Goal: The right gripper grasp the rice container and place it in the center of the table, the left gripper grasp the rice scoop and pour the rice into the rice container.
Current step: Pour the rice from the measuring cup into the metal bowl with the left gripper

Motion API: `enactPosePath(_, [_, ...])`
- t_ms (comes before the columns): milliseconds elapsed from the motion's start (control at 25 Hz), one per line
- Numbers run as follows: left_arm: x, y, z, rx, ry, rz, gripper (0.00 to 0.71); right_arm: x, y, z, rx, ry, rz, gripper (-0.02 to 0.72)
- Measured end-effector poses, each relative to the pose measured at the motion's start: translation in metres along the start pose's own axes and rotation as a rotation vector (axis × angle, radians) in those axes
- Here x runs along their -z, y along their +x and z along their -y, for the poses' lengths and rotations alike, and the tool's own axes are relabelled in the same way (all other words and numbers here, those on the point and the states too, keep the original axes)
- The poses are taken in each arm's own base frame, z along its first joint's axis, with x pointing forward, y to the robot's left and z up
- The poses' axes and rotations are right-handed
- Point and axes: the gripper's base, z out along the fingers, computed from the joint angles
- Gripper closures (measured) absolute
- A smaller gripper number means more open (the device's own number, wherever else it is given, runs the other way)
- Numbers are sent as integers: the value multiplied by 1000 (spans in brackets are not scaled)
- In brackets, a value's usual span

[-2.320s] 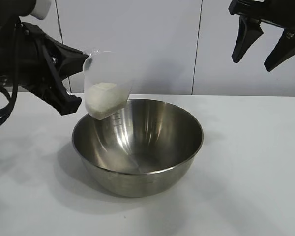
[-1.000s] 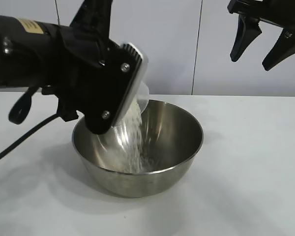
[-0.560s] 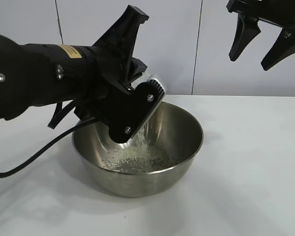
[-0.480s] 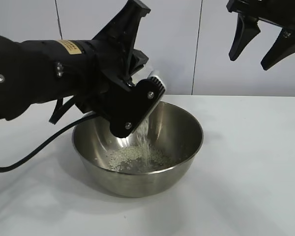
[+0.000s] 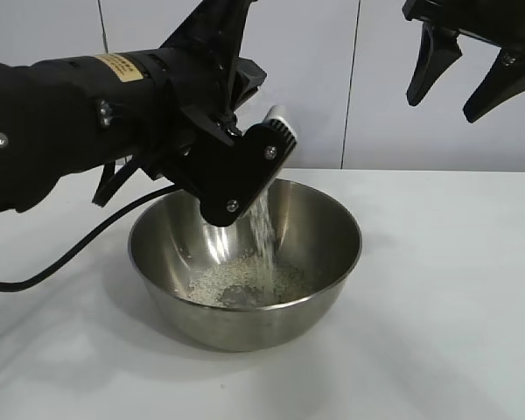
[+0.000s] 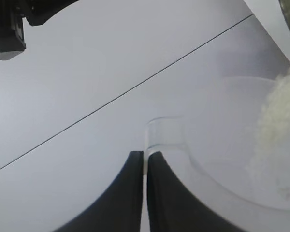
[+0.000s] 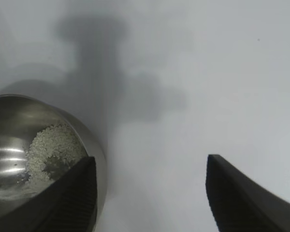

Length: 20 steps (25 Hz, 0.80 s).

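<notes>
The steel rice container (image 5: pixel 245 302) stands on the white table (image 5: pixel 437 306) near its middle. My left gripper (image 5: pixel 249 171) is shut on the clear rice scoop's handle (image 6: pixel 163 133) and holds the scoop tipped over the container's rim. In the exterior view the arm hides most of the scoop. A stream of rice (image 5: pixel 264 229) falls from it onto a heap on the container's floor (image 5: pixel 236 280). Some rice still lies at the scoop's mouth (image 6: pixel 275 121). My right gripper (image 5: pixel 459 74) is open and empty, high at the back right. Below it is bare tabletop.
A grey panelled wall (image 5: pixel 402 87) stands behind the table. The left arm's black cable (image 5: pixel 70 254) hangs over the table to the left of the container. Bare tabletop (image 7: pixel 183 72) lies to the right of the container.
My left gripper swung over the container and tipped the scoop. Rice has poured out and the heap in the container has grown. The right gripper has stayed in place.
</notes>
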Motion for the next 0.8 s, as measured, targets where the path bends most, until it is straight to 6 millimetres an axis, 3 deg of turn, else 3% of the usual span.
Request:
enactPosePath(240, [0, 1, 6, 110, 61, -17, 701, 0, 0, 0, 0, -1, 0, 252])
enactPosePath(600, [7, 16, 30, 817, 244, -312, 701, 0, 0, 0, -2, -4, 1, 252])
enactPosePath(800, [11, 38, 26, 1151, 208, -445, 701, 0, 0, -1, -4, -6, 1, 252])
